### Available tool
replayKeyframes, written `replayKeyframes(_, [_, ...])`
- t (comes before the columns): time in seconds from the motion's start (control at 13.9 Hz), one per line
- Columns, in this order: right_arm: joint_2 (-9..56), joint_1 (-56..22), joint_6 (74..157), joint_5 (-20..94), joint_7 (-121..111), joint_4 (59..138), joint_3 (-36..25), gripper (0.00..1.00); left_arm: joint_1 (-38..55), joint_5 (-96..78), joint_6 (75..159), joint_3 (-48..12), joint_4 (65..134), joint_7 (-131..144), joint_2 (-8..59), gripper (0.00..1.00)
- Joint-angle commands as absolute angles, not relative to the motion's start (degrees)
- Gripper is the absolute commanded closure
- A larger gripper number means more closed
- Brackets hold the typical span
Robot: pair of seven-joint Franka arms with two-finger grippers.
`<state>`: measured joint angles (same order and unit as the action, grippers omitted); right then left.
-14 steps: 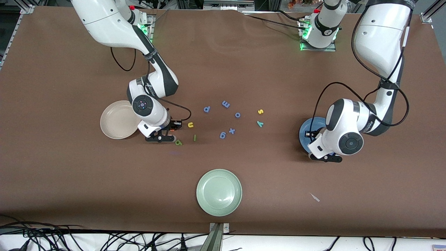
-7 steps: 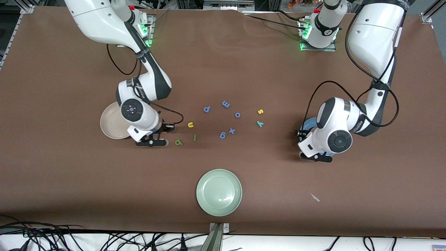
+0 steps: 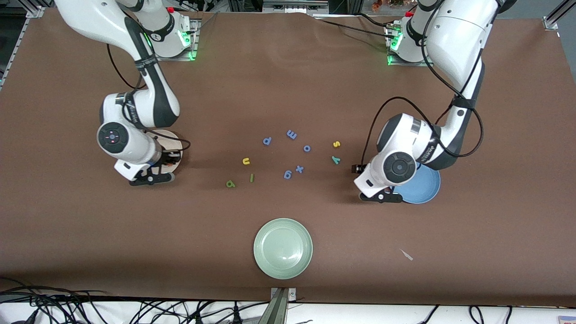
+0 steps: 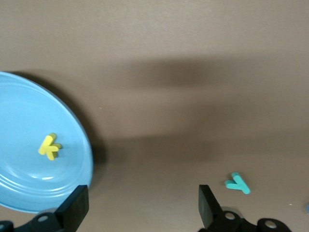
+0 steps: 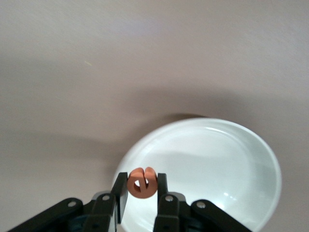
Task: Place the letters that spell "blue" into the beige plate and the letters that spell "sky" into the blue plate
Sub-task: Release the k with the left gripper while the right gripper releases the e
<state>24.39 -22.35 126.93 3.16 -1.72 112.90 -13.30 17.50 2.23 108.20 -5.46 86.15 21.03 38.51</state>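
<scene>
The k [image 4: 49,147] is found in the blue plate [image 3: 423,189], at the left arm's end of the desk [image 3: 288,90]. The beige plate [image 3: 173,141] is set at the right arm's end. The s [image 3: 336,144], y [image 3: 335,159], u [image 3: 245,161], l [image 3: 251,178] and b [image 3: 231,183] are scattered between them.

Right pincer [image 5: 141,193] pinches orange e [image 5: 141,182] between fingers, over rim of beige plate [image 5: 227,159]; brown surface [image 5: 120,63] around.
</scene>
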Motion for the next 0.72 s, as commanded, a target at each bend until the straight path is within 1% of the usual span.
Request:
replayKeyframes(0.0, [24.95, -21.63, 127.35, 4.04, -4.57, 115.05, -14.41, 0.59, 17.23, 3.60, 108.37, -5.10, 85.87, 21.80, 38.58, 0.00])
replayKeyframes(0.07, [25.22, -21.36, 127.27, 4.13, -4.14, 114.79, -14.41, 0.03, 17.14, 3.52, 108.37, -5.10, 85.96, 21.80, 38.76, 0.00])
replayKeyframes(0.14, [25.05, -21.36, 127.00, 4.13, -3.78, 114.26, -14.33, 0.00, 17.14, 3.52, 108.37, -5.10, 85.96, 21.80, 38.85, 0.00])
replayKeyframes(0.36, [25.05, -22.93, 127.00, 4.39, 0.24, 111.11, -13.62, 0.00, 17.14, 3.52, 108.37, -5.10, 85.96, 21.80, 39.02, 0.00])
replayKeyframes(0.65, [27.50, -23.73, 127.09, 4.48, 8.77, 105.66, -8.36, 0.00, 17.14, 3.52, 108.46, -5.10, 85.87, 21.80, 39.11, 0.00])
